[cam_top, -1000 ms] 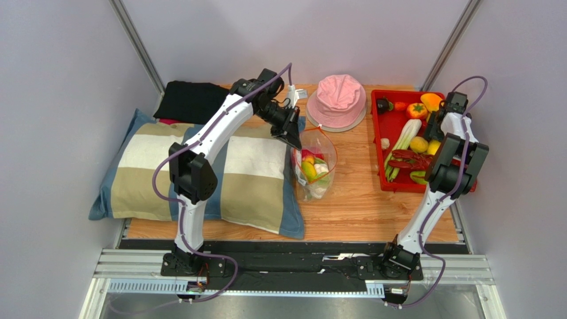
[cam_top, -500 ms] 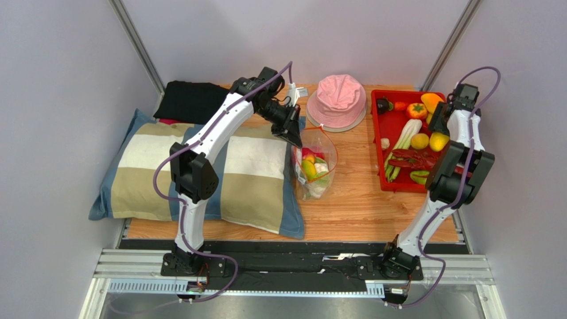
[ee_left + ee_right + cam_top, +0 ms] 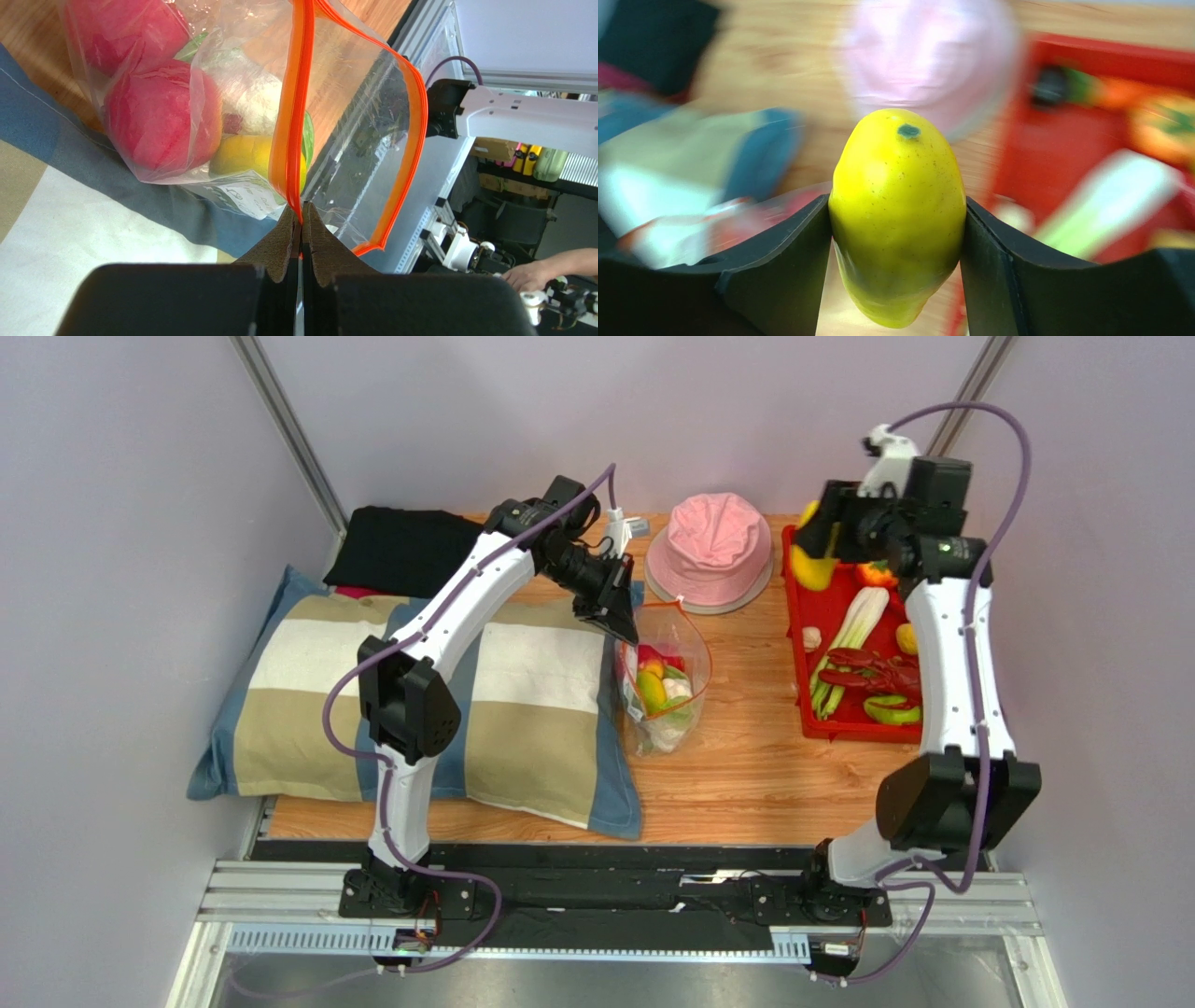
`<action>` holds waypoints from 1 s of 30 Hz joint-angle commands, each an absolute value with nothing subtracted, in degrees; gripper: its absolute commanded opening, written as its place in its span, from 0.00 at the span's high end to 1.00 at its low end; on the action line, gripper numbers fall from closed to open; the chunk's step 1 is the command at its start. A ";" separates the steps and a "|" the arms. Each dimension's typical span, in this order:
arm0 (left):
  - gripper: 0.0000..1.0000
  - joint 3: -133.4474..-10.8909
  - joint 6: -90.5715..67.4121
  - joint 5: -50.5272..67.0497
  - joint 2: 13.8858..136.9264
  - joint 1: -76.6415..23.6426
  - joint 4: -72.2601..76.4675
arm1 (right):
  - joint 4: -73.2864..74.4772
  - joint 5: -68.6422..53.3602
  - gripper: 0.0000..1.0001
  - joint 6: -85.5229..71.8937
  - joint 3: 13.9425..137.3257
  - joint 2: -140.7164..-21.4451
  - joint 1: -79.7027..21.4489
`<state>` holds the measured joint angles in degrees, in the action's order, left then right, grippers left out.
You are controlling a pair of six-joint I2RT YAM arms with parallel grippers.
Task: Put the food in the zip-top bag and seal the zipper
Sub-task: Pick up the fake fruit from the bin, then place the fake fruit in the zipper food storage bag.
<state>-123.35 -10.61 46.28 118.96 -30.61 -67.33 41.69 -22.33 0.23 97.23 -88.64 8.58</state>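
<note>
your right gripper [image 3: 896, 217] is clamped on a yellow fruit [image 3: 899, 168], one finger on each side, up over the far left corner of the red tray [image 3: 828, 602]. your left gripper [image 3: 300, 227] is pressed together on the zipper [image 3: 298, 105], holding the zip-top bag [image 3: 671, 679] mouth open beside the pillow [image 3: 533, 700], with red and yellow food [image 3: 158, 115] inside.
</note>
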 commanded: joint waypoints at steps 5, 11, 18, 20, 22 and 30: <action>1.00 -120.68 -13.18 48.60 115.22 -29.79 -62.40 | 41.22 -31.73 1.00 -5.00 90.00 -80.68 -15.98; 1.00 -120.59 -13.80 49.13 114.70 -29.36 -62.05 | 42.18 -28.66 1.00 -6.77 87.45 -83.40 -25.57; 1.00 -119.01 -15.55 50.53 112.94 -29.00 -60.47 | 47.63 -22.50 0.96 -8.61 84.38 -87.01 -26.98; 1.00 -118.39 -15.56 50.62 112.41 -29.00 -60.29 | 47.90 -21.63 0.89 -9.49 83.15 -86.66 -26.98; 1.00 -117.95 -15.47 50.71 112.15 -28.92 -60.29 | 47.81 -20.84 0.49 -9.58 82.62 -85.52 -27.07; 1.00 -117.33 -15.12 50.98 111.09 -28.92 -60.21 | 50.18 -21.01 0.04 -6.42 91.49 -82.53 -26.63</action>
<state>-117.64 -15.00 49.06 115.70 -29.10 -61.84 50.15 -21.67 -8.27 84.73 -86.91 -26.87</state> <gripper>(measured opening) 0.009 0.922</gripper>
